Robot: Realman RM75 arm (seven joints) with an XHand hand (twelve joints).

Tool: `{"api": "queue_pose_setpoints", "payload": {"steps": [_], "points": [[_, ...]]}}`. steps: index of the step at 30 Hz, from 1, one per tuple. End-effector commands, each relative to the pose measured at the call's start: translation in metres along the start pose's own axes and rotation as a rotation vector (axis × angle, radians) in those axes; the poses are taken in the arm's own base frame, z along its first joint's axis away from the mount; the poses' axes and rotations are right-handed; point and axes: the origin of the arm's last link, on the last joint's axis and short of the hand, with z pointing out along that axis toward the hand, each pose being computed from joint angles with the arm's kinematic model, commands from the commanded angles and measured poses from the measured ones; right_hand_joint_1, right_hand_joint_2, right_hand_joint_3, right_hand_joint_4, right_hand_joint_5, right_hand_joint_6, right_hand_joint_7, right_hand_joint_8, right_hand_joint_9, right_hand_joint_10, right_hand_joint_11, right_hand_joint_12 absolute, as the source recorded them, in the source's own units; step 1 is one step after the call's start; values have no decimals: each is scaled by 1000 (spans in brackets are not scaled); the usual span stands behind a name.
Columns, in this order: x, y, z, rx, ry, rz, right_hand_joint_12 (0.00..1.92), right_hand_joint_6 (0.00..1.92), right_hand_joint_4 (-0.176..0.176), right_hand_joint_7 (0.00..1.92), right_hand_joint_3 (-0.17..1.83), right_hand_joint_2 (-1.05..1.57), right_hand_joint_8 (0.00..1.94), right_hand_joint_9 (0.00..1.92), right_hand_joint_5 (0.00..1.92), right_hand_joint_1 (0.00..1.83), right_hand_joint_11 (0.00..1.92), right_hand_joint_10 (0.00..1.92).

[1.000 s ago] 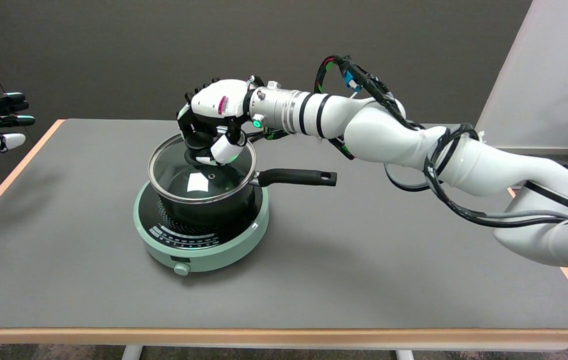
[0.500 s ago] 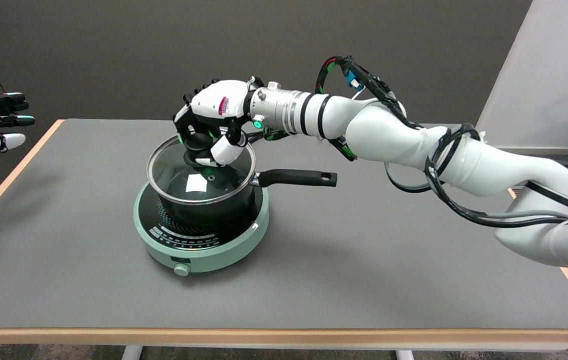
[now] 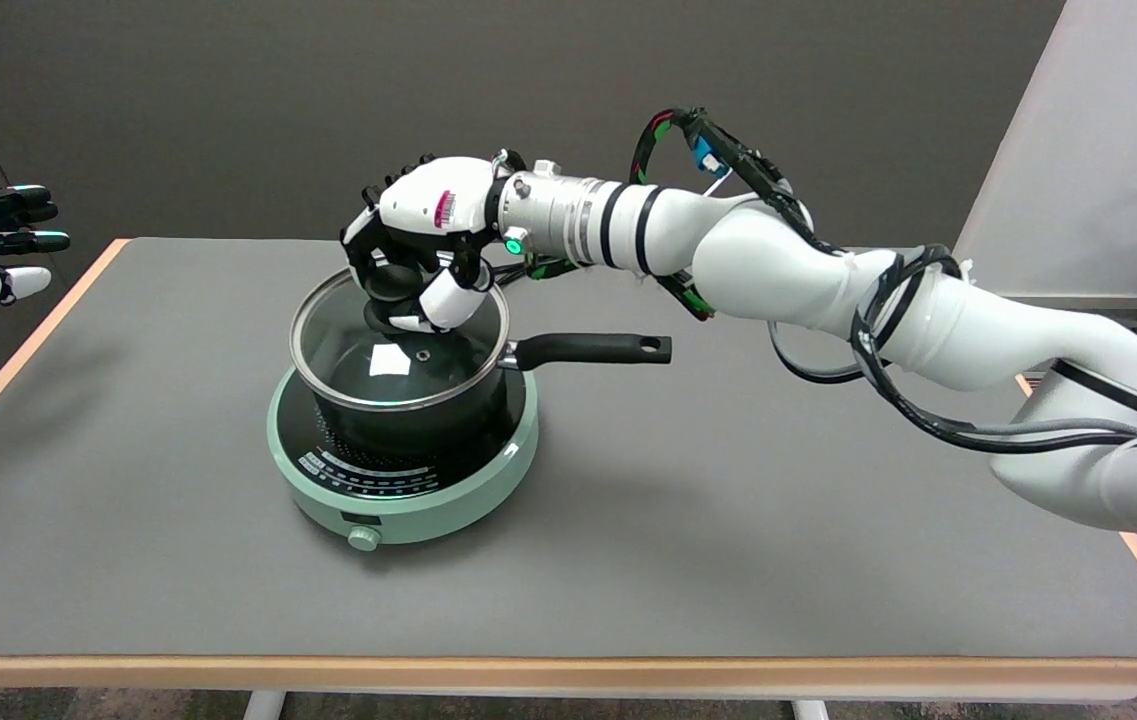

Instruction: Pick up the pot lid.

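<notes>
Grey table (image 3: 728,520) with wood edge, green hotplate (image 3: 403,490) on it

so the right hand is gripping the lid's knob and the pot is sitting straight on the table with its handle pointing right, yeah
Not quite. In the head view the pot sits on a mint-green cooktop, not straight on the table. The rest holds: the right hand grips the glass lid by its knob, and the handle points right.

The right hand (image 3: 416,250) covers the knob of the pot lid (image 3: 398,345), so the contact there cannot be told, the markings on the cooker (image 3: 403,480) are too small to read, and the tabletop (image 3: 728,520) is cut off at the left edge.
</notes>
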Motion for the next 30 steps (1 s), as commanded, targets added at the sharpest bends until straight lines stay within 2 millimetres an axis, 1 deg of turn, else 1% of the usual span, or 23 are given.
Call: {"api": "queue_pose_setpoints", "payload": {"steps": [1,11,24,30], "points": [[13,-2,2,10,16,-14,1055,1099,176,921,535,876,1239,852,752,1363,657,1226],[30,-1,0,14,44,-22,1056,1100,176,919,532,878,1240,852,752,1362,660,1246],[35,2,-8,12,49,-38,1054,1101,176,920,532,878,1239,851,751,1362,665,1259],[44,6,-17,5,69,-63,1054,1100,176,921,530,878,1238,853,750,1363,665,1268]]}}
